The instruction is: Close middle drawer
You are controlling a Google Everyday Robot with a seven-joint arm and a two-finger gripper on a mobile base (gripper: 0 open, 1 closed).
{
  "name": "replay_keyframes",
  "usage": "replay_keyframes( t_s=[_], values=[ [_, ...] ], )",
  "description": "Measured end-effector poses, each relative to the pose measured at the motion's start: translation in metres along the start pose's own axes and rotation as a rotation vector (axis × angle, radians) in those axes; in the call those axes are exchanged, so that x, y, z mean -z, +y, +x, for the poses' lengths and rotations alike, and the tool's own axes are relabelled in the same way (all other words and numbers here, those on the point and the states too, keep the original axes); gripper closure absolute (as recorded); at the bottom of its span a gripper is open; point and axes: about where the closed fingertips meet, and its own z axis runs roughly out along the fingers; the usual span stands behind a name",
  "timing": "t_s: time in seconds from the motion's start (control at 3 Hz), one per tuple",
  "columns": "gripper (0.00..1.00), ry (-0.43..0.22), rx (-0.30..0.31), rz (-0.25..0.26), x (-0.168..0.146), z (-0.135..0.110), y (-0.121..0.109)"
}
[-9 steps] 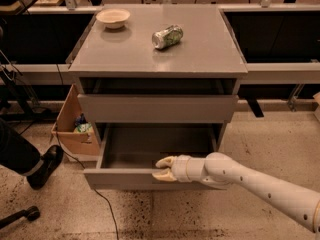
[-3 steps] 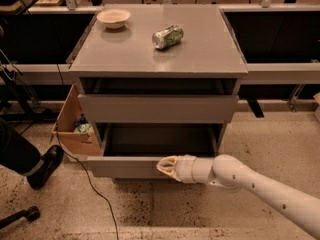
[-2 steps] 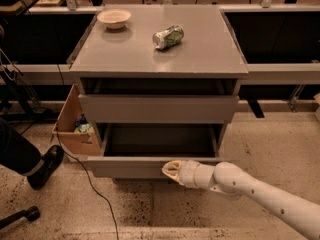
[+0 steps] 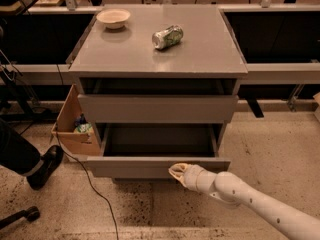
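Note:
The middle drawer (image 4: 130, 167) is a grey metal tray pulled well out of the grey cabinet (image 4: 159, 59), and its dark inside shows. Its plain flat front panel faces me, low in the view. My gripper (image 4: 175, 171), cream-coloured with its fingers together, rests its tip against the outside of that front panel, right of centre. My arm (image 4: 250, 199) comes in from the lower right. The drawer above (image 4: 157, 109) stands slightly out, with a dark gap over it.
A bowl (image 4: 113, 18) and a crushed can (image 4: 167, 36) lie on the cabinet top. An open cardboard box (image 4: 75, 126) stands left of the cabinet. A person's leg and shoe (image 4: 35, 164) and a floor cable (image 4: 95, 194) are at the left.
The middle drawer has slid partway in since three seconds ago. Over the last second it has hardly moved, while my gripper has shifted slightly right and down along the front panel.

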Motion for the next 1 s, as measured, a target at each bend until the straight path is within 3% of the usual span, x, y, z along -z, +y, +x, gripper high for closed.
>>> replay_keyframes(
  t_s=[0.67,1.0],
  values=[
    [1.0,-0.046,0.009,0.071,-0.035,0.004,-0.028],
    [1.0,-0.063,0.015,0.08,-0.046,0.001,-0.034]
  ],
)
